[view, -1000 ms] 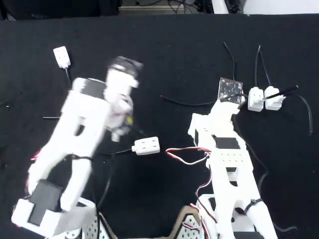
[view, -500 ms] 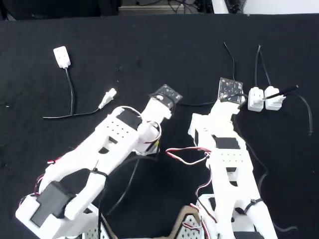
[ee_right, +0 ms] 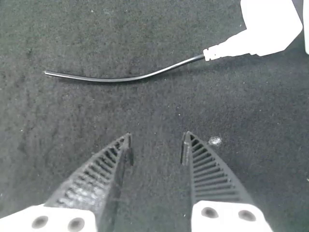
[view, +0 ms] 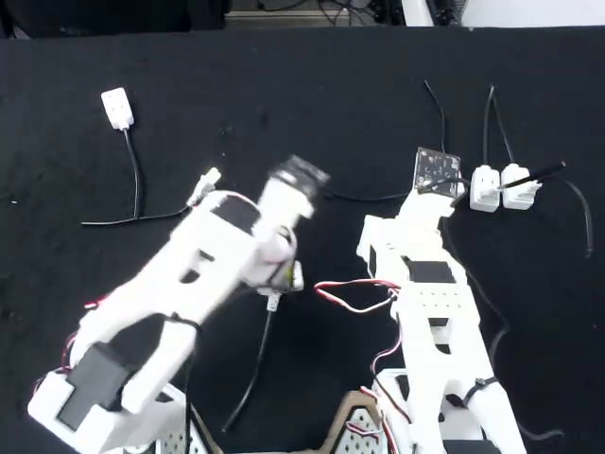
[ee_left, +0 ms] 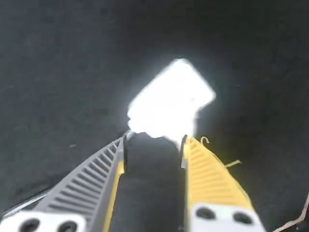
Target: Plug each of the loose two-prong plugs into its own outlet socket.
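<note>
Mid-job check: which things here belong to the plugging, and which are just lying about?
Job: loose plug; white socket; second socket at left gripper; joined pair.
Lying about: cable tangle behind table; lint speck.

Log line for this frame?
left gripper open, at socket | right gripper open, near plug | loose plug unplugged

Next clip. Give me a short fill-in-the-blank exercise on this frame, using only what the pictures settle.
1. The right gripper is ___, with nothing between its fingers.
2. Just ahead of the left gripper lies a ___ socket block.
3. The loose two-prong plug lies on the ___ cloth.
Missing words: open; white; black.
</note>
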Tool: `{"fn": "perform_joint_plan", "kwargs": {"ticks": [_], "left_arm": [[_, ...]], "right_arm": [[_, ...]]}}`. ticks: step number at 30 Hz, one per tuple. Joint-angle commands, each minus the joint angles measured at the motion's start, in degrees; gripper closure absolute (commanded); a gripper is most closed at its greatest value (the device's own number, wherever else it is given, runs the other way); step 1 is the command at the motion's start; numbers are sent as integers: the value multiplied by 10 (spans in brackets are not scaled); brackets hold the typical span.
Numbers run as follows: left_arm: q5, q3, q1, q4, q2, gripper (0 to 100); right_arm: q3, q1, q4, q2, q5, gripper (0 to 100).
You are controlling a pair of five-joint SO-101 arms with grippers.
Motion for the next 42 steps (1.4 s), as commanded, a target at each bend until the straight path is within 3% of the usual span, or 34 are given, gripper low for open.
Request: {"fn": "perform_joint_plan", "kwargs": {"ticks": [1,7,11,16,20,24,27,33,37,42], "left_arm": [[0,-57,-104,33,-27,809],[0,-29,-262,31,-27,809],[4,56,-305,-47,-27,809],[51,139,-322,-149,-27,809],[102,163,-357,-178,-22,809],[135,180,-410,-200,-26,809],[135,182,-443,-212,-22,809],[174,183,-445,-212,-21,809],[174,183,-448,-210,-22,809],[174,183,-448,-210,-21,809]], "right_arm": [[-36,10,0,-20,-4,832],[-38,-7,8,-20,-5,832],[-57,-47,59,-20,-3,832],[-69,-171,117,-20,-1,832],[-67,-291,152,-19,-1,830],[-64,-360,158,-15,-4,829],[-51,-378,154,-15,-5,828],[-23,-427,120,-15,-6,828],[13,-425,47,-15,-4,828],[22,-419,33,-15,-4,828]]}}
